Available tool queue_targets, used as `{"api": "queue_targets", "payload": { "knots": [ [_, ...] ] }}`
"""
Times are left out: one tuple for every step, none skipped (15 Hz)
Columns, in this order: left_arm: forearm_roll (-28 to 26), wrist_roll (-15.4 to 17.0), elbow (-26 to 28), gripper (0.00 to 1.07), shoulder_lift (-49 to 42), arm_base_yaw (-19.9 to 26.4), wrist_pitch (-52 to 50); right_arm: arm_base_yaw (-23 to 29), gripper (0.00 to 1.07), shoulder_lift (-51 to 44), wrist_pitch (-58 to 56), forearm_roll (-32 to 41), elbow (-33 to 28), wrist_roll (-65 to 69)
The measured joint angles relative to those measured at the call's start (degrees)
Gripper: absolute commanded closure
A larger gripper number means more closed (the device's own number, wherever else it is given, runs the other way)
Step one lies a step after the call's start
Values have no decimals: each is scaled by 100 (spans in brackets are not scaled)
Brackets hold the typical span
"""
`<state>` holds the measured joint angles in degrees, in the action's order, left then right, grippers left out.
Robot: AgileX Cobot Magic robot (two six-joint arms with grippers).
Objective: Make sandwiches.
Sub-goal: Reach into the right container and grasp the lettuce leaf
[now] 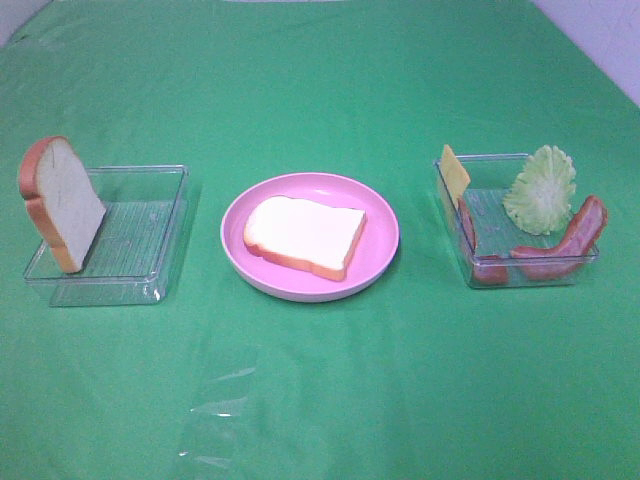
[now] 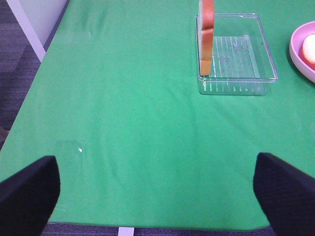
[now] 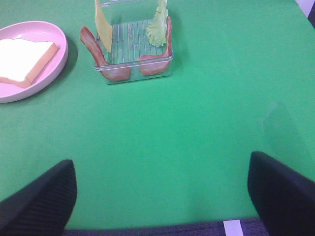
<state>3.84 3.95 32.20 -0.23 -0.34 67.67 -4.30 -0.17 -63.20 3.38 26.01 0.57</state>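
Observation:
One white bread slice [image 1: 305,235] with orange-brown crust lies flat on the pink plate [image 1: 310,290] at the centre. A second bread slice [image 1: 62,200] leans upright against the left clear tray [image 1: 140,240]. The right clear tray [image 1: 520,272] holds a cheese square [image 1: 455,172], pale green lettuce [image 1: 540,190] and two bacon strips [image 1: 575,235]. Neither gripper shows in the high view. My left gripper [image 2: 155,162] is open over bare cloth, well short of the upright bread slice [image 2: 206,34]. My right gripper [image 3: 160,162] is open too, short of the tray with the cheese [image 3: 103,24], lettuce [image 3: 157,24] and bacon [image 3: 93,46].
Green cloth [image 1: 320,400] covers the table. A faint clear plastic film [image 1: 215,410] lies on it near the front, left of centre. The table's left edge and the floor [image 2: 19,73] show in the left wrist view.

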Motion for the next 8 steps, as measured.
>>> {"api": "queue_targets", "payload": {
  "knots": [
    [-11,6,-6,6,-6,0,-11,0,18,0,0,0,0,0],
    [-11,29,-11,6,-6,0,-34,0,18,0,0,0,0,0],
    [-11,92,-74,6,-6,0,-189,0,18,0,0,0,0,0],
    [-52,115,-178,6,-6,0,-378,0,18,0,0,0,0,0],
    [-132,109,-223,6,-6,0,-458,0,18,0,0,0,0,0],
    [-189,23,-229,6,-6,0,-487,0,18,0,0,0,0,0],
    [-246,-46,-229,6,-6,0,-493,0,18,0,0,0,0,0],
    [-269,-63,-229,7,-6,0,-493,0,18,0,0,0,0,0]
  ]
}}
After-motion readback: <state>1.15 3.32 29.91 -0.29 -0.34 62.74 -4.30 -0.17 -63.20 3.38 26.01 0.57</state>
